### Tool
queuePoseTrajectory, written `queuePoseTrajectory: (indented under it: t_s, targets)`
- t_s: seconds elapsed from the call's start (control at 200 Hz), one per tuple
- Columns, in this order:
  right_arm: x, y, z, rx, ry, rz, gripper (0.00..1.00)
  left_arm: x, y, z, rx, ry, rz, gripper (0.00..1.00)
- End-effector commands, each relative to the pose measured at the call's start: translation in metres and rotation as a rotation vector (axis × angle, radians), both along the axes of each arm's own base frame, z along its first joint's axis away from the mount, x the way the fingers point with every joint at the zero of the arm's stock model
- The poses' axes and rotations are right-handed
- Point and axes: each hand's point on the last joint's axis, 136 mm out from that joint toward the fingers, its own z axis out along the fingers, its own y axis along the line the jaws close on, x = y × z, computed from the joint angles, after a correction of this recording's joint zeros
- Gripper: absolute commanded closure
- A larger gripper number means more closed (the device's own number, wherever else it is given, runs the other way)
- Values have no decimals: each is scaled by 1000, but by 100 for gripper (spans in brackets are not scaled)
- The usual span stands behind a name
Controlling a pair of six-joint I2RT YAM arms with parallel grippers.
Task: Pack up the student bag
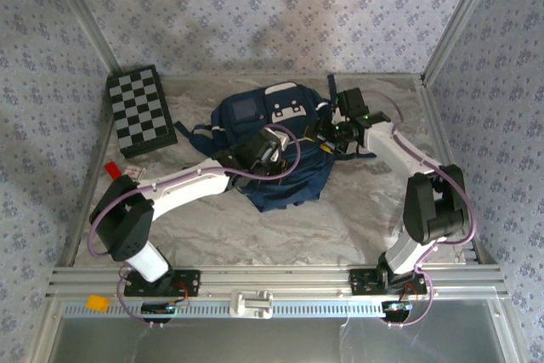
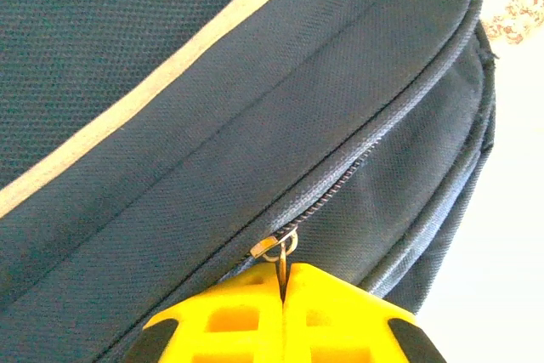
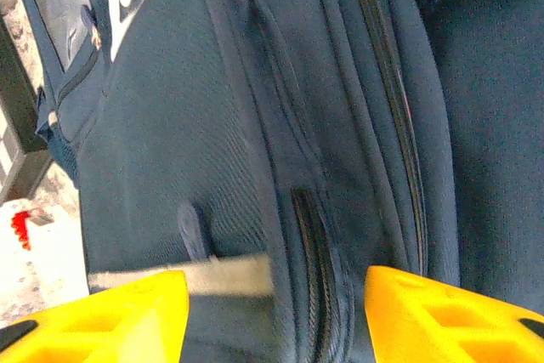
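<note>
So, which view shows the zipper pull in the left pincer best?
Left wrist view: the zipper pull is close and sharp, pinched in the shut left pincer. Top external: too small to tell. Right wrist: blurred zipper lines on the student bag.

We are seeing two white arms with black joints, purple cables looping behind the jaws, and yellow ribbed fingers with black outer corners.
</note>
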Motion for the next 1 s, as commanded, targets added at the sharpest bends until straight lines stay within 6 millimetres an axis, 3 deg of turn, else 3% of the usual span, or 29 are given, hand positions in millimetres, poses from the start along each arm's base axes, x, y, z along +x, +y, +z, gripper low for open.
queuePoseTrajectory:
  t_s: [0.0, 0.13, 0.215, 0.235, 0.305, 0.44, 0.605, 0.805, 0.91, 0.995]
  targets:
    - [-2, 19, 1, 118, -1, -15, 50, 7, -2, 16, -27, -30, 4, 100]
    - [0, 35, 0, 147, 12, 3, 62, 3, -3, 11, -27, -11, -11, 100]
    - [0, 27, -6, 108, 17, -12, 86, -1, 1, 8, -14, -7, -18, 100]
    - [7, 25, 5, 105, -11, -17, 91, -2, 3, 7, -7, -8, -18, 100]
    - [12, 17, 9, 96, -32, -26, 100, -6, 16, 5, 24, -20, -8, 100]
    - [17, 2, 11, 31, -51, -18, 100, -13, 56, -8, 149, -52, 30, 100]
    - [28, -14, 8, -20, -69, -9, 100, -6, 102, -24, 306, -141, 41, 100]
    - [37, -26, 3, -65, -63, -18, 100, 27, 145, -23, 270, -224, 126, 100]
    - [37, -28, -5, -104, -71, 17, 100, 43, 155, -22, 211, -271, 140, 100]
    - [36, -26, -10, -113, -72, 33, 100, 51, 147, -23, 188, -284, 84, 100]
